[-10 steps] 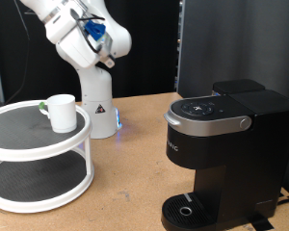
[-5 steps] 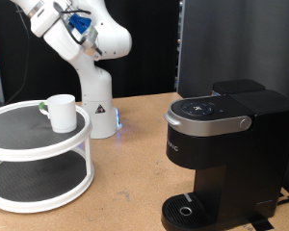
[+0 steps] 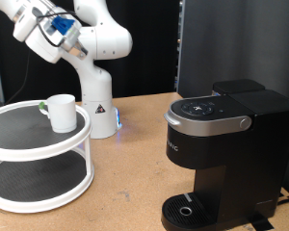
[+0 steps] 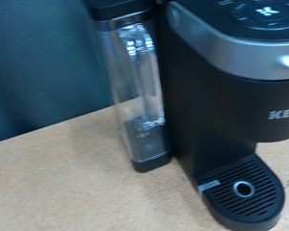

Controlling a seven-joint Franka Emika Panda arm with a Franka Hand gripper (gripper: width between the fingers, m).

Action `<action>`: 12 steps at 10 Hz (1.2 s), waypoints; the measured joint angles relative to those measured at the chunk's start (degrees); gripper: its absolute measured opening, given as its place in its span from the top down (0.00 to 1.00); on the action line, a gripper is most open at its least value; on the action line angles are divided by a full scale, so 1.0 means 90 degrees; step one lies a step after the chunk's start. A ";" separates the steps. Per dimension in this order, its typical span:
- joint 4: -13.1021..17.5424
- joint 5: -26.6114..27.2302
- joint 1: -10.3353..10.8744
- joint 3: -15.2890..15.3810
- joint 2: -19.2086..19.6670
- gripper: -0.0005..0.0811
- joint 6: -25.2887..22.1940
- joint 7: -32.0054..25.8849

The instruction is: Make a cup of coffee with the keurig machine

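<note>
The white cup point(image 3: 60, 112) stands upright on the top tier of a round white two-tier stand point(image 3: 29, 144) at the exterior view's left. The black keurig machine point(image 3: 220, 154) sits at the right with its lid shut and its drip tray point(image 3: 188, 210) bare. The wrist view shows the machine point(image 4: 231, 96) side-on with its clear water tank point(image 4: 137, 87) and drip tray point(image 4: 243, 190). The white arm's wrist point(image 3: 43, 29) is high at the top left, above the stand. The gripper's fingers show only in the exterior view.
A green mark point(image 3: 40, 106) shows on the cup's handle side. The robot's white base point(image 3: 98, 106) stands behind on the wooden table point(image 3: 130, 183). A dark panel point(image 3: 231, 43) rises behind the machine.
The arm's wrist has swung towards the exterior view's left and slightly up. The cup, the stand and the machine have not moved.
</note>
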 joint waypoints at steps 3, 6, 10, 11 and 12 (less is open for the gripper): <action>0.0213 -0.0606 -0.0212 -0.0516 -0.0266 0.99 -0.0976 -0.0608; 0.0355 -0.0941 -0.0227 -0.0802 -0.0432 0.99 -0.1403 -0.1067; 0.0354 -0.0939 -0.0239 -0.1096 -0.0432 0.99 -0.1390 -0.1182; 0.0356 -0.0941 -0.0247 -0.1184 -0.0441 0.99 -0.1287 -0.1286; 0.0327 -0.0905 -0.0264 -0.1233 -0.0465 0.99 -0.1006 -0.1340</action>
